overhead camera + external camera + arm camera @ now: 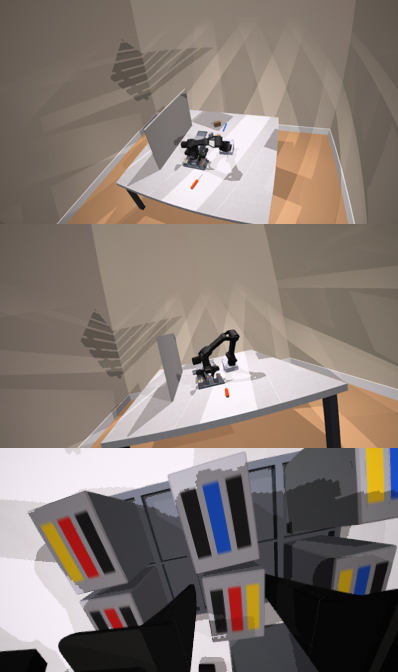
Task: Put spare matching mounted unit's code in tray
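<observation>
In the top view I'm seeing the black arm reaching over the grey table, its gripper hovering at the dark rack. In the exterior view, an orange-handled screwdriver is lying near the rack. In the wrist view, spares are sitting in the rack, grey blocks showing striped codes; the black-red-yellow spare is showing between fingertips standing apart, clamping nothing. Which spare is matching, I can't tell.
</observation>
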`<action>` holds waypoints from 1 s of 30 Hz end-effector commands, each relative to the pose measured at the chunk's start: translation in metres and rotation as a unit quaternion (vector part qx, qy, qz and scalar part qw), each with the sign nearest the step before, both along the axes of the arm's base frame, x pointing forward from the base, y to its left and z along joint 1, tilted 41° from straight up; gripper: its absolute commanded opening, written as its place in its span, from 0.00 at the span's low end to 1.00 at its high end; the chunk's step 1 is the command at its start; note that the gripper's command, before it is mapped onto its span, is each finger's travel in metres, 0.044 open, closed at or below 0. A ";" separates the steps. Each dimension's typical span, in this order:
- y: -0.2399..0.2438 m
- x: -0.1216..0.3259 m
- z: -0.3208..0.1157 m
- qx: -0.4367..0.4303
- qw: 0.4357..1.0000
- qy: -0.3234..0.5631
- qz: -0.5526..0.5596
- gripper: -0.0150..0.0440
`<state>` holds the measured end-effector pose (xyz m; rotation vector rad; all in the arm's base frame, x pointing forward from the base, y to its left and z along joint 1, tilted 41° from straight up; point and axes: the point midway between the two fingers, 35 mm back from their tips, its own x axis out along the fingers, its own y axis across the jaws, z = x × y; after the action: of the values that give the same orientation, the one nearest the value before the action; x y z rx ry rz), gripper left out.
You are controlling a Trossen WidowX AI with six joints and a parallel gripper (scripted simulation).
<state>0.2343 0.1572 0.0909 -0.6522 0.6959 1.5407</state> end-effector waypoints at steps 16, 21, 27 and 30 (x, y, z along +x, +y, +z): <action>0.000 0.000 0.000 0.000 1.000 0.000 0.000 0.25; 0.000 0.000 0.000 0.000 1.000 0.000 0.000 0.25; -0.013 0.004 0.014 -0.002 1.000 0.000 0.000 0.25; -0.024 0.006 0.026 -0.002 1.000 0.001 0.000 0.25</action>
<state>0.2357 0.1451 0.1029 -0.6508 0.7088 1.5491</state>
